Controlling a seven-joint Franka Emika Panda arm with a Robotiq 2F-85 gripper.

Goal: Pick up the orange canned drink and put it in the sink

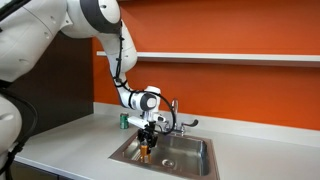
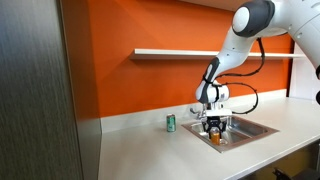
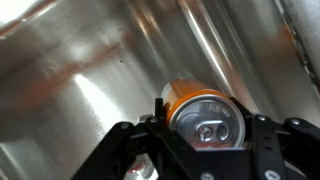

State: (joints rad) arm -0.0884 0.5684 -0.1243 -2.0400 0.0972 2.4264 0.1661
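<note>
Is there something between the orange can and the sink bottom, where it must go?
Nothing visible. The gripper holds the orange canned drink over the sink; the wrist view shows only bare steel beyond it. The green can stands aside on the counter.

My pincer [image 3: 205, 152] is black; my arm [image 1: 40, 30] is white with black joints; the orange canned drink [image 3: 205, 112] is orange on its wall and silvery on top; the sink [image 1: 196, 146] is bare steel with pale streaked reflections, tinged orange in places; the second can [image 2: 171, 123] is green; the wall [image 1: 230, 28] is plain orange; the shelf [image 1: 230, 57] is white; the counter [image 1: 70, 145] is pale grey; the tall panel [image 2: 30, 90] is dark grey with faint grain.
</note>
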